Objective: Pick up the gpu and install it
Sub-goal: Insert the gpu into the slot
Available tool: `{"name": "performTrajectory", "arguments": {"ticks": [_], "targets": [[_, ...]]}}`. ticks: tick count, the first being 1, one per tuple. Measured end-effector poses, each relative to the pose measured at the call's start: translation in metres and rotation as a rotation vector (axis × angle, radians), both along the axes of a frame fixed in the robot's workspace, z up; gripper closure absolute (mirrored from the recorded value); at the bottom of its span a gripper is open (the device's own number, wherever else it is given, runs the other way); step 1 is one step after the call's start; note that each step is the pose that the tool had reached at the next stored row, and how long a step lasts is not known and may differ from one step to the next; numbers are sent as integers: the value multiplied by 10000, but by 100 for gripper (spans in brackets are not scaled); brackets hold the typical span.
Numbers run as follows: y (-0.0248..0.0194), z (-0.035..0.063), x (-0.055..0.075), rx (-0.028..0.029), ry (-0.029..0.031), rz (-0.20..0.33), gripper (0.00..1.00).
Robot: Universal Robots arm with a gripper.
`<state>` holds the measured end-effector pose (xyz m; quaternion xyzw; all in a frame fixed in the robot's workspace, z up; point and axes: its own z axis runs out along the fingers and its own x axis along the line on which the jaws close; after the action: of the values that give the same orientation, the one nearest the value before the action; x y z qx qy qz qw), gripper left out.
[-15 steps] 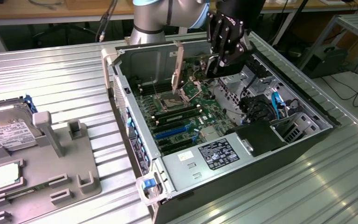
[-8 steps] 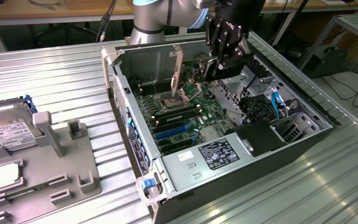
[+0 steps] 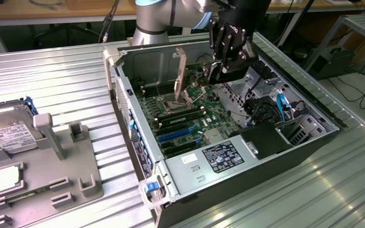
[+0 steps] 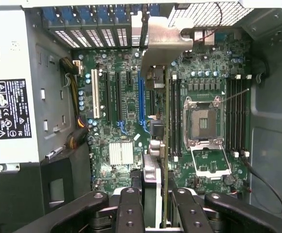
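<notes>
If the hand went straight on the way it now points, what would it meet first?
Probably the motherboard: the gpu gripped in the hand leads, edge-on, over the strip between the blue slot and the memory slots. Depth is unclear.

Computer case (image 3: 277, 175): open, below the gripper (image 3: 225, 71).
Motherboard (image 4: 126, 97): directly beneath the gripper.
Power supply (image 3: 224, 156): labelled, near the gripper.
Hard drive (image 3: 5, 128): well apart, on grey fixture (image 3: 74, 161).

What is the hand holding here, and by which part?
The gpu, pinched across its flat faces by the hand, toward the end away from its silver bracket.
</notes>
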<state>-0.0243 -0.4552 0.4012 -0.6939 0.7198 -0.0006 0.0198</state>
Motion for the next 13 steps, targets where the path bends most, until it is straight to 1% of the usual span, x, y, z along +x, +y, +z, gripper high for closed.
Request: {"name": "performTrajectory", "arguments": {"ticks": [3, 5, 10, 12, 13], "targets": [[1, -55, 0, -2, 1, 1, 72], [1, -68, 1, -12, -1, 2, 72], [4, -105, -21, -14, 1, 14, 72], [5, -115, -24, -15, 41, 47, 72], [7, -122, -25, -14, 73, 73, 72]]}}
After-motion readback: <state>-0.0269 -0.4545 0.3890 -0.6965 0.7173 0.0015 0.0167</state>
